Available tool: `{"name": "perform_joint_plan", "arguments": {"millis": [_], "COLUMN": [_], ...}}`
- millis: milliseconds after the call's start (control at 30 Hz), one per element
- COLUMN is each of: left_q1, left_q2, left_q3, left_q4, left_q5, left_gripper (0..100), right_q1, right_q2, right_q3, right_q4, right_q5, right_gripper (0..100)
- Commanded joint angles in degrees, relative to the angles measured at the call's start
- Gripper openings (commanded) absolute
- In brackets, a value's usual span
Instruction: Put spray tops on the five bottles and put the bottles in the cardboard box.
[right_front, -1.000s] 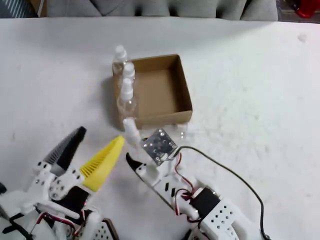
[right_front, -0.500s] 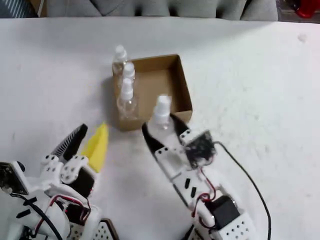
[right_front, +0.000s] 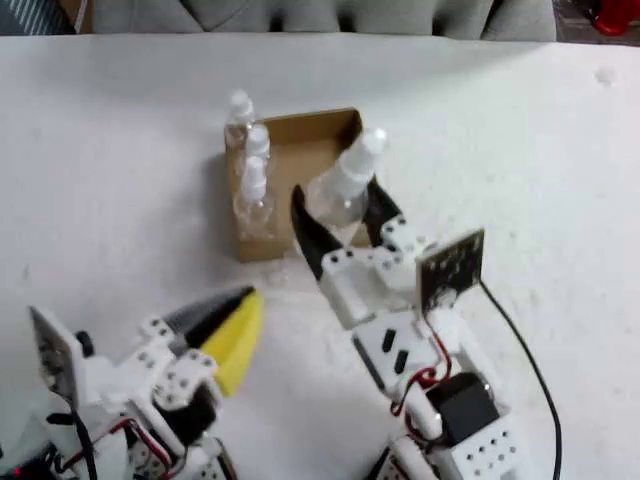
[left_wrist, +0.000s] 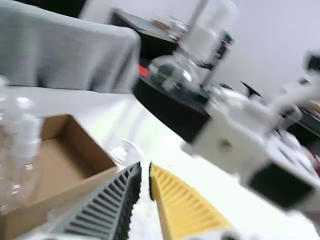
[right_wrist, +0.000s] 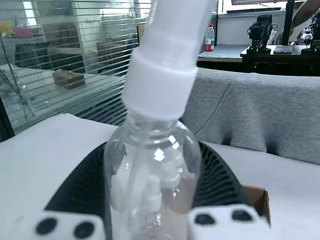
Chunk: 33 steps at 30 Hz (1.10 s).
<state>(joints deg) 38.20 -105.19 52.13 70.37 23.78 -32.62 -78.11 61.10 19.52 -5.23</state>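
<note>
Looking down in the high view, the right gripper (right_front: 338, 208) is clamped on a capped bottle (right_front: 343, 188) above the box (right_front: 305, 160) at its 4 o'clock corner, cap tilted toward 1 o'clock; the bare box floor lies at 10 o'clock from it. In the left wrist view, the left gripper (left_wrist: 144, 192) has its fingers together, empty. In the right wrist view, the bottle (right_wrist: 150, 165) sits between black jaws.

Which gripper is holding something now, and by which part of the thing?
The right gripper holds a bottle by its clear body, below the white spray top. The left gripper holds nothing.
</note>
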Motion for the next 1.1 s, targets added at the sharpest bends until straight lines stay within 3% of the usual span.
{"name": "perform_joint_plan", "arguments": {"millis": [0,100,267,433,767,1067], "left_q1": [8.57,10.77,10.86,10.86,10.68,6.02], "left_q2": [0.22,0.22,0.22,0.22,0.22,0.22], "left_q3": [-2.9,-2.46,5.27,11.43,14.24,14.59], "left_q4": [-0.18,-1.49,-9.14,-17.32,-18.02,-18.11], "left_q5": [-2.64,-2.73,-3.69,-11.08,-11.69,-11.6], "left_gripper": [2,2,2,2,2,2], "right_q1": [0.13,-2.24,-7.6,-10.33,-12.53,-12.53], "right_q2": [5.58,7.69,6.37,6.2,5.67,5.58], "right_q3": [-8.18,-10.29,-11.43,-18.9,-27.69,-34.46], "right_q4": [-0.75,-0.75,0.22,14.02,30.64,41.8], "right_q5": [-4.13,-7.91,-8.18,-8.44,-8.53,-8.44], "right_gripper": [1.7,1.7,1.7,1.7,1.7,1.7]}}
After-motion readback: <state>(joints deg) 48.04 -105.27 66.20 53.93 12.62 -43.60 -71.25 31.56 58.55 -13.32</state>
